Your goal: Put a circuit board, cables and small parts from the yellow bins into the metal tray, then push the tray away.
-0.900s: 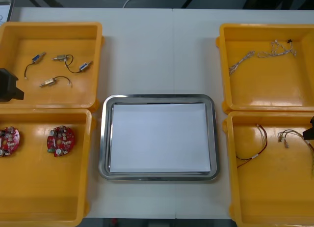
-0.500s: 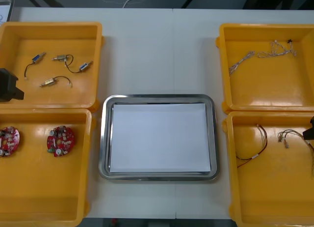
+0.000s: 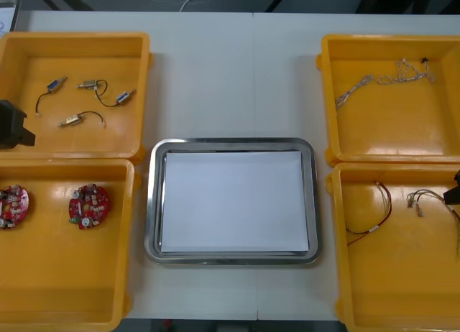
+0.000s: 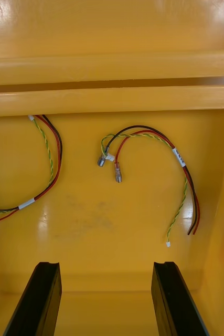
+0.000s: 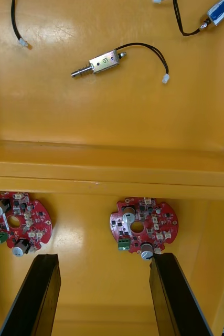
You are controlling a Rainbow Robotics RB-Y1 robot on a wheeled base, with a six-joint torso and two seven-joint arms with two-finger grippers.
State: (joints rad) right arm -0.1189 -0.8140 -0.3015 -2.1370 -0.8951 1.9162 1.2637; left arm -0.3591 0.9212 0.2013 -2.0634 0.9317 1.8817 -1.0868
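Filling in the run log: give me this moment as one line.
left gripper: open, two circuit boards ahead | right gripper: open, red and yellow cables ahead | metal tray: white inside, nothing in it

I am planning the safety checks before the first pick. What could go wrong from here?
The left gripper, open, hangs by a flat circuit board; its fingers may slip off the thin edge. The right gripper, open, faces a looped red and yellow cable; a grasp may catch only one strand.
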